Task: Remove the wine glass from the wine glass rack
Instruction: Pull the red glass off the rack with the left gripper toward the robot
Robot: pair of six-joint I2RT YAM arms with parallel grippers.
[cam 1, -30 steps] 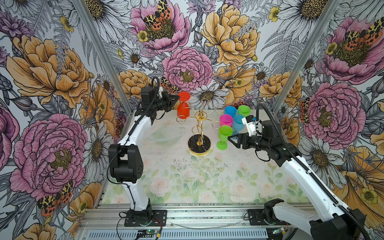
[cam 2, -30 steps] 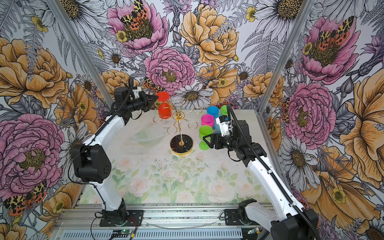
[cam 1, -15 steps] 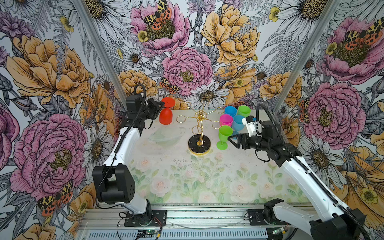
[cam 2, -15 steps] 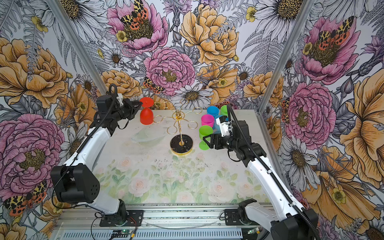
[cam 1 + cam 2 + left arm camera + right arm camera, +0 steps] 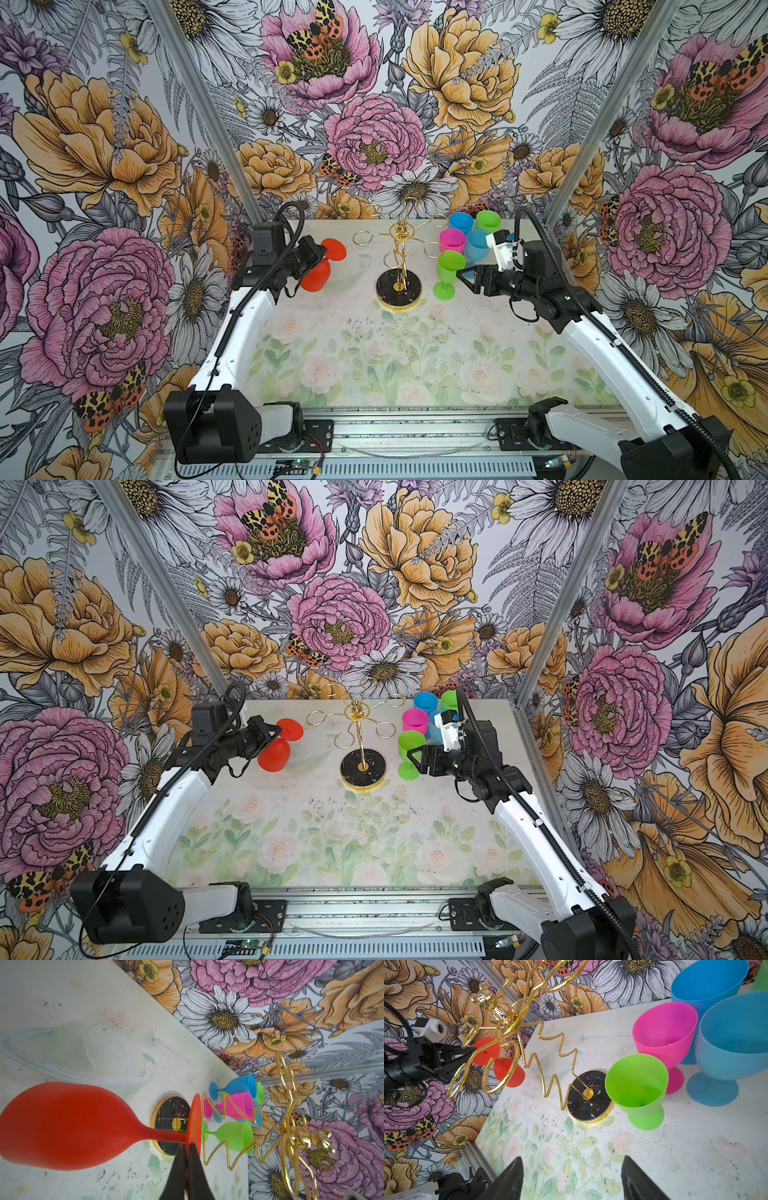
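Pinching the red wine glass (image 5: 62, 1126) by its foot, the left pincer (image 5: 188, 1146) holds it off the wine glass rack (image 5: 390, 287), which stands beyond its tips; removal looks done. The right pincer (image 5: 572, 1157) hangs spread, empty.

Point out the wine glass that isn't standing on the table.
The red wine glass: the left gripper holds it by its foot; the other glasses stand upright.

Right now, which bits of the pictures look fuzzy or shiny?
Left wrist view: the wine glass rack's gold top is fuzzy and glinting; the red wine glass looks huge, being so close. Right wrist view: the right hand shows only as two dark, soft-edged tips. In both top views, all is sharp, with even light and hardly any shadows.
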